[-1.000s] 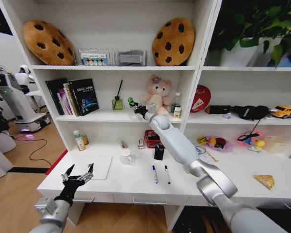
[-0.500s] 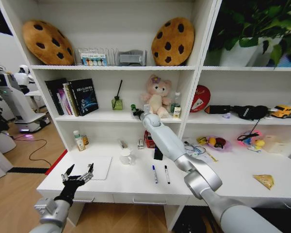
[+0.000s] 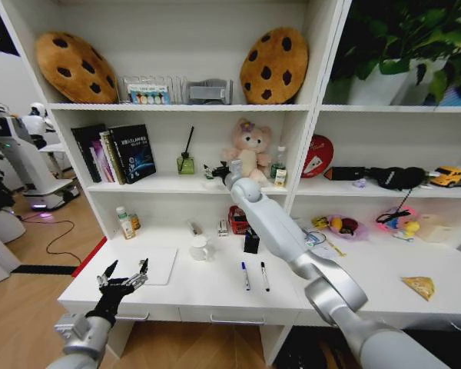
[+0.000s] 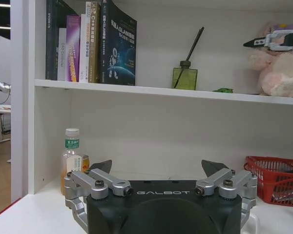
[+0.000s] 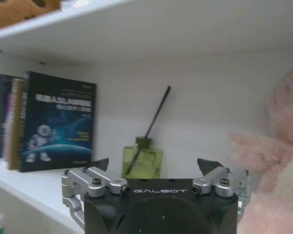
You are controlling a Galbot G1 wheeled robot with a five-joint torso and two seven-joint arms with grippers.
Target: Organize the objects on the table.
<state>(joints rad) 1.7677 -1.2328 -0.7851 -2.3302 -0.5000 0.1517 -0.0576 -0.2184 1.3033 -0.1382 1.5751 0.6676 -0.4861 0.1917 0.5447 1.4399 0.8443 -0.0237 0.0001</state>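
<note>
My right gripper (image 3: pixel 213 171) is stretched up to the middle shelf, between the green reed diffuser (image 5: pixel 142 163) and the pink bear, and it is open with nothing between its fingers (image 5: pixel 154 165). The left wrist view shows the tiny green toy car (image 4: pixel 224 90) lying on that shelf, with the right gripper (image 4: pixel 263 40) above and apart from it. My left gripper (image 3: pixel 123 278) hangs open over the table's (image 3: pixel 207 290) front left corner, beside the flat white board (image 3: pixel 150 265). A blue-capped and a black-capped pen lie mid-table. A yellow wedge (image 3: pixel 420 287) sits far right and a small bottle (image 3: pixel 124 223) back left.
A white mug (image 3: pixel 200 247), a black box (image 3: pixel 251 241) and a red basket (image 3: pixel 239 218) stand behind the pens. Books (image 3: pixel 115 154) fill the shelf's left end. A purple bowl (image 3: pixel 343 226) and cables lie to the right of my arm.
The right gripper brought the green toy car down to the shelf by the diffuser, let it go, and now stands open just above it. The left arm has not moved.
</note>
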